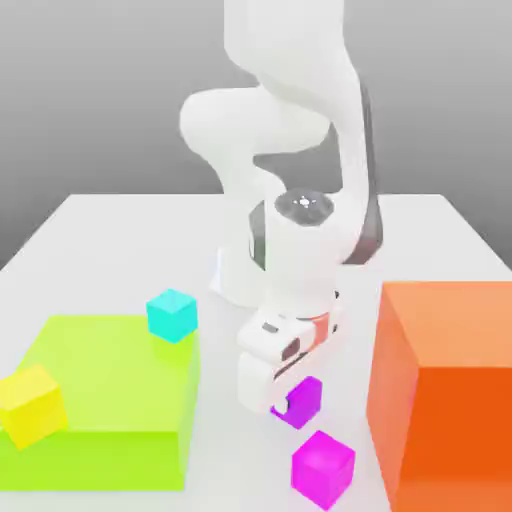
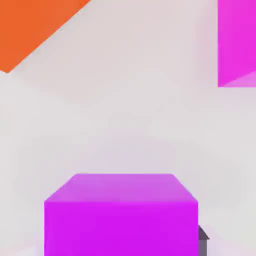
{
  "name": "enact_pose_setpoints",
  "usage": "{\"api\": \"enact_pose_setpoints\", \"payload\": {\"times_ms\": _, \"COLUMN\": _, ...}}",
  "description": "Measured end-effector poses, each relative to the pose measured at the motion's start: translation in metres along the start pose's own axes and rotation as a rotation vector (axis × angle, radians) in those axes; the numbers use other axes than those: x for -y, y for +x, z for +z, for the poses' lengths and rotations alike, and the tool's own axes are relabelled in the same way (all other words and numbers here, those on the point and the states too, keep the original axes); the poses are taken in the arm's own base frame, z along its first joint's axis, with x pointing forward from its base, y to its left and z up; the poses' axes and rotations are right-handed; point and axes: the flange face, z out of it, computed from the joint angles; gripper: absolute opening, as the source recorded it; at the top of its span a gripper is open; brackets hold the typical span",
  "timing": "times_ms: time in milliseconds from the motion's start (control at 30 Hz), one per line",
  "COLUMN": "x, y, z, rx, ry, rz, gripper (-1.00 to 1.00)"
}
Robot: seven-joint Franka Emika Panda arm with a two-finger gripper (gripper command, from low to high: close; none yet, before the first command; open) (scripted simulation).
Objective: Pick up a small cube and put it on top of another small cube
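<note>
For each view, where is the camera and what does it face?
Exterior view: off the arm, looking slightly down at the robot arm, lime block and orange block.
Hand view: on the hand, facing the violet cube; a dark sliver beside it may be a fingertip.
Shared: violet cube, magenta cube, orange block.

Your white arm [image 1: 345,120] reached down from above, elbow bent, wrist [image 1: 303,240] over the tabletop, hand [image 1: 285,335] angled low. Your gripper [image 1: 283,405] pointed down at the end, jaws drawn in on the violet-purple cube [image 1: 303,401].
</note>
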Motion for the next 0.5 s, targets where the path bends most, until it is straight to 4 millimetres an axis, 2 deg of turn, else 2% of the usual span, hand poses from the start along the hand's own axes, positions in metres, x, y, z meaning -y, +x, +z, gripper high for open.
{"api": "enact_pose_setpoints", "payload": {"times_ms": 167, "x": -0.001, "y": 0.001, "z": -0.039, "rx": 0.000, "ry": 0.000, "rz": 0.010, "gripper": -1.00}}
{"api": "enact_pose_setpoints", "payload": {"times_ms": 200, "x": -0.009, "y": 0.009, "z": -0.046, "rx": 0.001, "ry": 0.000, "rz": 0.060, "gripper": -1.00}}
{"api": "enact_pose_setpoints", "payload": {"times_ms": 367, "x": -0.085, "y": 0.061, "z": -0.081, "rx": 0.001, "ry": 0.001, "rz": 0.412, "gripper": -1.00}}
{"api": "enact_pose_setpoints", "payload": {"times_ms": 500, "x": -0.154, "y": 0.091, "z": -0.115, "rx": 0.001, "ry": 0.002, "rz": 0.691, "gripper": -1.00}}
